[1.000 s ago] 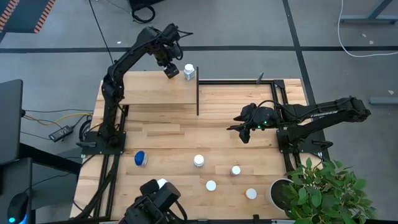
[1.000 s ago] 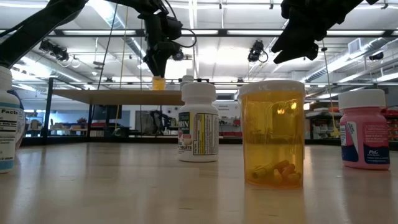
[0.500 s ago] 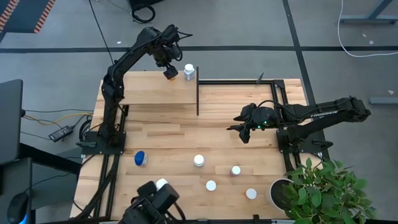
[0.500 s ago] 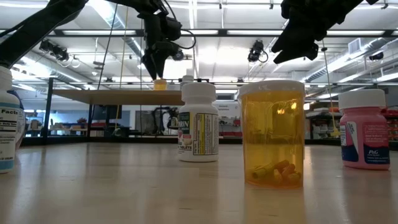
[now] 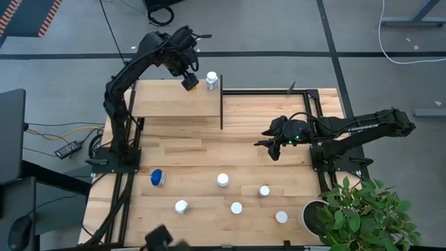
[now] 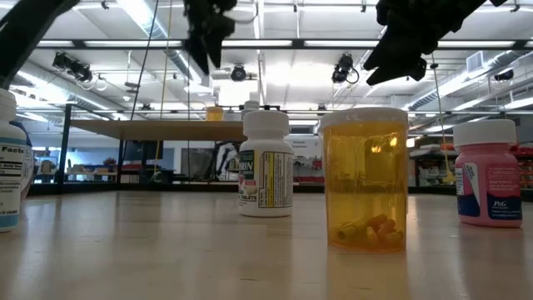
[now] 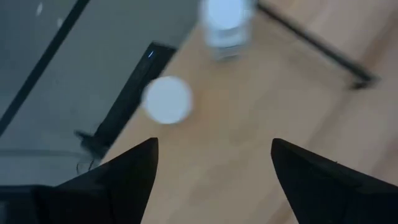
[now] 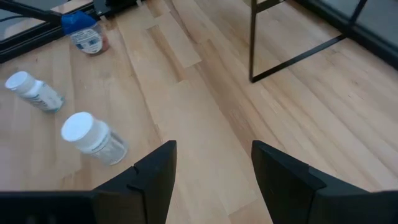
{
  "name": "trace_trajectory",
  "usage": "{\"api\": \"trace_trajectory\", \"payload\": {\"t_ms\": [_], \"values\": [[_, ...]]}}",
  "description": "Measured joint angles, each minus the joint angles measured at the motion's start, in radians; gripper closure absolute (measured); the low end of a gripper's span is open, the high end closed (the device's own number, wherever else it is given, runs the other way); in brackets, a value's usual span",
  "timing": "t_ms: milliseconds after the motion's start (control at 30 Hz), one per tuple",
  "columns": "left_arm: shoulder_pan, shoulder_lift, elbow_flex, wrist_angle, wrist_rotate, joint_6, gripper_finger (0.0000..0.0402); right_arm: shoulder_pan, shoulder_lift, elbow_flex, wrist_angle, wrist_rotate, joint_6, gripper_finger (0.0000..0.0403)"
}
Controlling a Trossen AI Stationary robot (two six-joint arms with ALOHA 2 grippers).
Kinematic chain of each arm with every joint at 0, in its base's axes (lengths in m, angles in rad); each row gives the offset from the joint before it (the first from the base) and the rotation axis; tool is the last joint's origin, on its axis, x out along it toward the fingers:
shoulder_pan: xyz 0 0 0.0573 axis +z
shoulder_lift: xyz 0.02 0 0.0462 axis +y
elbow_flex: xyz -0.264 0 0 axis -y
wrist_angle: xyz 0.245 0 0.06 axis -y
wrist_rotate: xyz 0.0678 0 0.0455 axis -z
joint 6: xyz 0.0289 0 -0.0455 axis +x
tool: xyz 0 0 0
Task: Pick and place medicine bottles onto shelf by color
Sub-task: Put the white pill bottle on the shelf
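On the shelf (image 5: 171, 99), near its far right corner, an orange-bodied medicine bottle (image 6: 214, 112) stands upright. Its white cap (image 7: 166, 99) shows in the left wrist view. A white bottle (image 5: 212, 80) stands next to it. My left gripper (image 6: 206, 58) hangs open above the orange bottle, clear of it, and hides it in the high view. My right gripper (image 5: 272, 150) waits open over the table's right half, with nothing between its fingers (image 8: 155, 174). Several more bottles stand on the tabletop, among them a blue-capped one (image 5: 157, 177) and a white-capped one (image 5: 222, 180).
The shelf's black upright (image 5: 221, 101) and frame rail (image 5: 265, 90) stand beside the two shelf bottles. In the low view a white bottle (image 6: 266, 162), an amber one (image 6: 364, 179) and a pink one (image 6: 489, 171) stand close by. A potted plant (image 5: 362, 213) sits at the near right corner.
My left gripper has let go of the orange bottle and risen well clear of it, drawing back a little toward the table's left. The bottle stays upright on the shelf. A dark object at the near edge has withdrawn, uncovering a white-capped bottle.
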Motion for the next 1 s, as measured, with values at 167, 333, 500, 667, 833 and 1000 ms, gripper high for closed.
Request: {"api": "trace_trajectory", "payload": {"t_ms": [167,333,500,667,833,1000], "values": [[-0.152,-0.092,0.001,0.0,0.009,-0.09,0.0096,0.003,0.0,0.0,-0.005,-0.047,0.003,0.0187],[-0.339,-0.13,0.001,0.0,0.021,-0.276,0.0105,0.025,0.0,0.0,-0.03,-0.059,0.002,0.0187],[-0.535,-0.129,0.001,0.0,0.077,-0.431,0.0106,0.056,0.0,0.0,-0.035,-0.074,0.003,0.0187],[-0.699,-0.127,-0.02,0.001,0.091,-0.565,0.0106,0.085,0.0,0.0,-0.047,-0.081,0.002,0.0187],[-0.828,-0.136,-0.209,0.0,0.11,-0.666,0.0106,0.108,0.0,0.0,-0.067,-0.081,0.002,0.0187],[-0.933,-0.144,-0.45,0.017,0.193,-0.741,0.0106,0.127,0.0,0.0,-0.09,-0.081,0.018,0.0187]]}}
